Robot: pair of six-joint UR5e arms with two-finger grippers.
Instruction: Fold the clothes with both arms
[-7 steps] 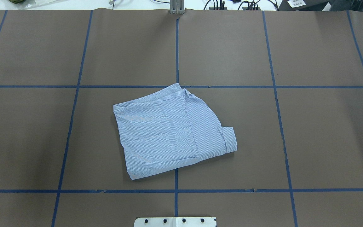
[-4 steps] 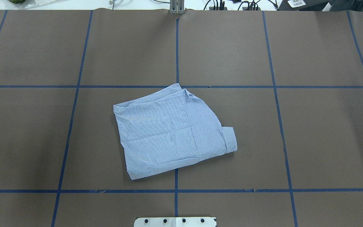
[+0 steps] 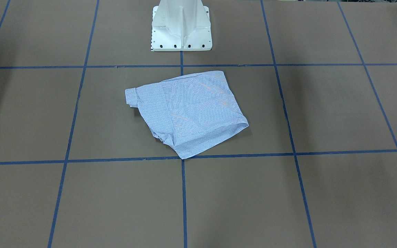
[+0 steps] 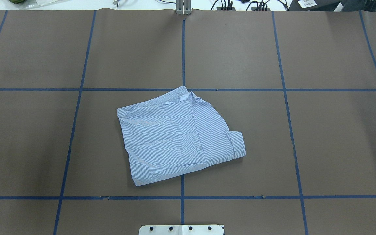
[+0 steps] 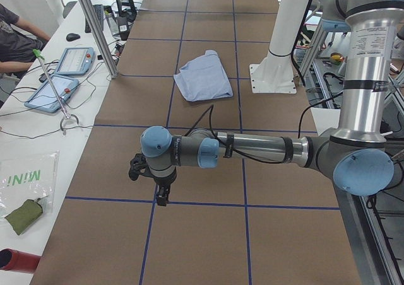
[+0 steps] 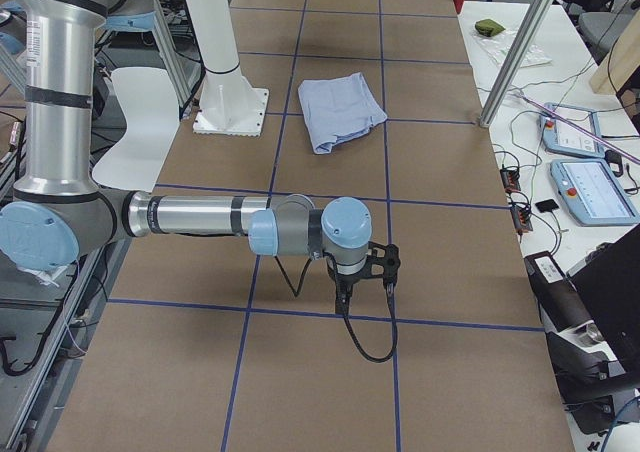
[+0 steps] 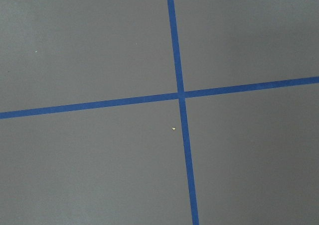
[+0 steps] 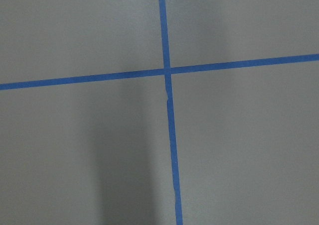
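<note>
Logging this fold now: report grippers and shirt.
Left gripper and right gripper away from shirt, over bare table; both open. Shirt folded, lying mid-table, untouched. No obstruction seen.

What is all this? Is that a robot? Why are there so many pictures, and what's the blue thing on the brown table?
Yes, it is a robot. It has two metal arms, the left arm and the right arm, and the white stand is its base. Each arm ends in a black pincher: the left gripper and the right gripper. Both hang over bare table, and nothing seems to be in them. They are open.

The pictures come from several cameras: one above, one facing the robot, one at each end of the table, and one on each wrist. The wrist cameras see only table and blue tape lines.

The blue thing is a striped shirt, folded into a bundle in the middle, with nothing touching it.
</note>
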